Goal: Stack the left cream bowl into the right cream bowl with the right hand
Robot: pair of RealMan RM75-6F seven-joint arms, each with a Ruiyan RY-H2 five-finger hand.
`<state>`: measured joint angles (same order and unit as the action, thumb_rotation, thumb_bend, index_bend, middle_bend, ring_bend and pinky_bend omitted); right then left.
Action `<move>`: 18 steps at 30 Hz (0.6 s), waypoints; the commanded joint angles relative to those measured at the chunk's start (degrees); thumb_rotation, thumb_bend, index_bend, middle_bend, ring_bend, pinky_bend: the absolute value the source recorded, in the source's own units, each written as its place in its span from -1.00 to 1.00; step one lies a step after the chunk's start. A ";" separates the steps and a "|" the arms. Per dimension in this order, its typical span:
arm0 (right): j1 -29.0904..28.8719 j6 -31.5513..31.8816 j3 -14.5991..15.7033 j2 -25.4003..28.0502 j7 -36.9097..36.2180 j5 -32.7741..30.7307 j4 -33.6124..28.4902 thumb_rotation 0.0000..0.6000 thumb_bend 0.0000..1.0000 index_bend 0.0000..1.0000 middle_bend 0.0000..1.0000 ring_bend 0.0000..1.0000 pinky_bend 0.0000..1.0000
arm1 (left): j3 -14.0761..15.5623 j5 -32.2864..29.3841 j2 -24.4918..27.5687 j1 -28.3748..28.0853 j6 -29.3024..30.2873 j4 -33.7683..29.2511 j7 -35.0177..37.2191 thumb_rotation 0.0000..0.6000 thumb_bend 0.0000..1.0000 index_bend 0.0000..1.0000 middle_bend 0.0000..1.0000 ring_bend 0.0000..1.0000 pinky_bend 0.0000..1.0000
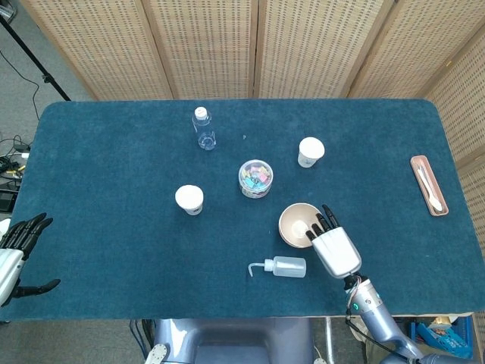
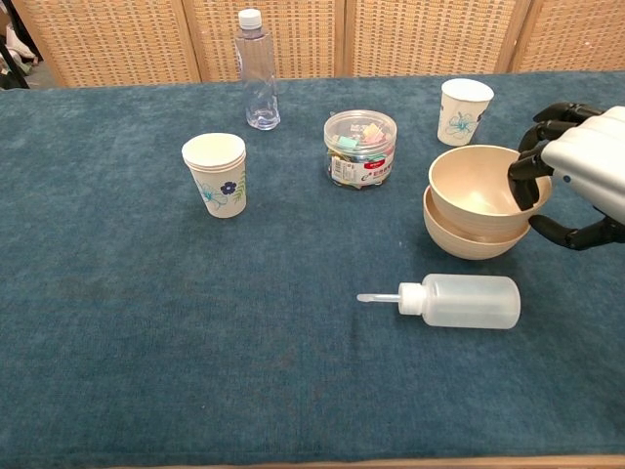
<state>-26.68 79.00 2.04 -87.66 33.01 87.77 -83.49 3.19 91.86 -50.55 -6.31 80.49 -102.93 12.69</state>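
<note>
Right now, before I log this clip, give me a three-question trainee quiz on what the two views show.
1. True or false: one cream bowl sits inside the other cream bowl.
2. Which hand grips the upper bowl's rim: (a) the left hand, (b) the right hand?
3. Fill in: the squeeze bottle lies on its ____.

Key: 1 true; 2 b; 3 side.

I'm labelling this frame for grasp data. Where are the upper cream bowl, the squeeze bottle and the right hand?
upper cream bowl (image 2: 476,186): chest view, inner wall.
squeeze bottle (image 2: 469,301): chest view, middle of its body.
right hand (image 1: 333,244): head view, back of the hand.
</note>
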 commanded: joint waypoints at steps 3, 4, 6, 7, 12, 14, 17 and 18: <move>0.30 -1.36 -0.82 -1.16 1.41 -0.83 0.10 1.00 0.02 0.18 -0.01 -0.50 -0.77 | 0.06 0.06 0.04 -0.01 -0.03 -0.01 0.09 1.00 -1.00 -1.00 -1.00 -1.00 -1.00; 0.38 -1.70 -0.93 -1.30 1.83 -1.10 0.09 1.00 0.02 0.16 -0.03 -0.50 -0.77 | 0.05 0.06 0.04 0.03 0.05 0.00 0.13 1.00 -1.00 -1.00 -1.00 -1.00 -1.00; 0.57 -2.39 -1.03 -1.41 2.34 -1.60 -0.07 1.00 0.02 0.10 -0.07 -0.50 -0.77 | 0.01 0.00 0.08 0.08 0.16 0.02 0.23 1.00 -1.00 -1.00 -1.00 -1.00 -1.00; 0.63 -2.56 -1.06 -1.40 2.44 -1.69 -0.15 1.00 0.01 0.07 -0.09 -0.50 -0.77 | 0.00 -0.03 0.08 0.08 0.15 0.03 0.24 1.00 -1.00 -1.00 -1.00 -1.00 -1.00; 0.99 -3.76 -1.09 -1.00 2.58 -2.20 -1.01 1.00 0.04 -0.26 -0.37 -0.58 -0.78 | 0.01 -0.02 0.09 -0.01 0.00 0.08 0.20 1.00 -1.00 -1.00 -1.00 -1.00 -1.00; 1.04 -4.29 -1.05 -0.66 3.13 -2.35 -1.54 1.00 0.05 -0.32 -0.42 -0.60 -0.78 | 0.00 -0.02 0.10 -0.01 0.02 0.07 0.17 1.00 -1.00 -1.00 -1.00 -1.00 -1.00; 1.19 -4.36 -1.12 -0.42 3.81 -2.02 -2.25 1.00 0.05 -0.35 -0.45 -0.60 -0.78 | 0.02 0.02 0.13 0.06 0.13 0.04 0.16 1.00 -1.00 -1.00 -1.00 -1.00 -1.00; 1.26 -4.30 -1.14 -0.39 3.98 -1.83 -2.42 1.00 0.05 -0.35 -0.46 -0.61 -0.78 | 0.03 0.04 0.13 0.08 0.17 0.04 0.18 1.00 -1.00 -1.00 -1.00 -1.00 -1.00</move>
<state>-25.49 74.69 0.93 -88.12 36.86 85.82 -85.78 3.21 91.90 -50.42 -6.23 80.66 -102.89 12.86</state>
